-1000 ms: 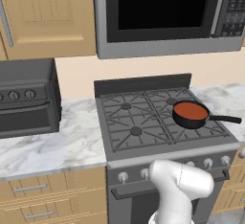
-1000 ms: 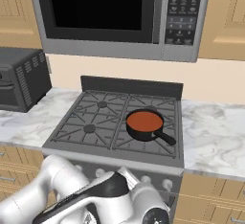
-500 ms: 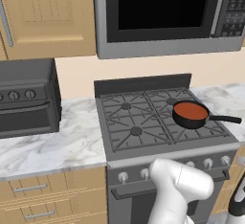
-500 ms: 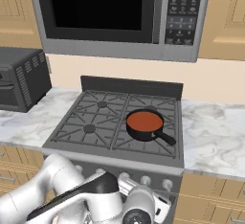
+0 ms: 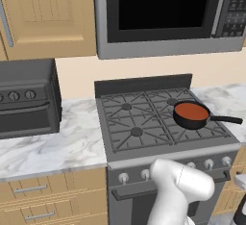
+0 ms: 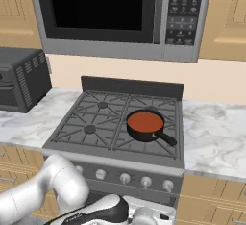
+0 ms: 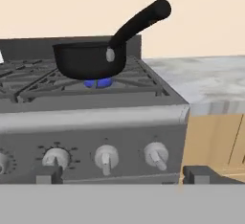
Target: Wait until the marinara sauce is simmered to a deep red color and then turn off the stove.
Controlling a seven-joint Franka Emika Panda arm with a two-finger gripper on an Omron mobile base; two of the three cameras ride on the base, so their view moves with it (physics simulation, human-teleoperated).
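Note:
The marinara sauce (image 5: 190,110) is a smooth orange-red disc in a small black long-handled pan (image 6: 146,129) on the front right burner of the stove (image 5: 139,123). In the hand view I see the pan (image 7: 91,60) from the side, so its wall hides the sauce, and a blue flame (image 7: 98,83) burns under it. My gripper (image 7: 122,176) is open and empty. It hangs low in front of the range, level with the row of silver knobs (image 7: 106,157), and touches none of them. The fingertips (image 7: 48,174) stand wide apart.
A black toaster oven (image 5: 26,99) stands on the marble counter (image 5: 53,147) left of the stove. A silver-framed microwave (image 6: 115,17) hangs above the range. Wooden cabinets sit above and below. My white arm (image 5: 180,190) crosses in front of the oven door.
The hand has dropped lower in front of the stove and now faces the right-hand knobs. The pan and sauce have not moved, and the sauce colour looks unchanged.

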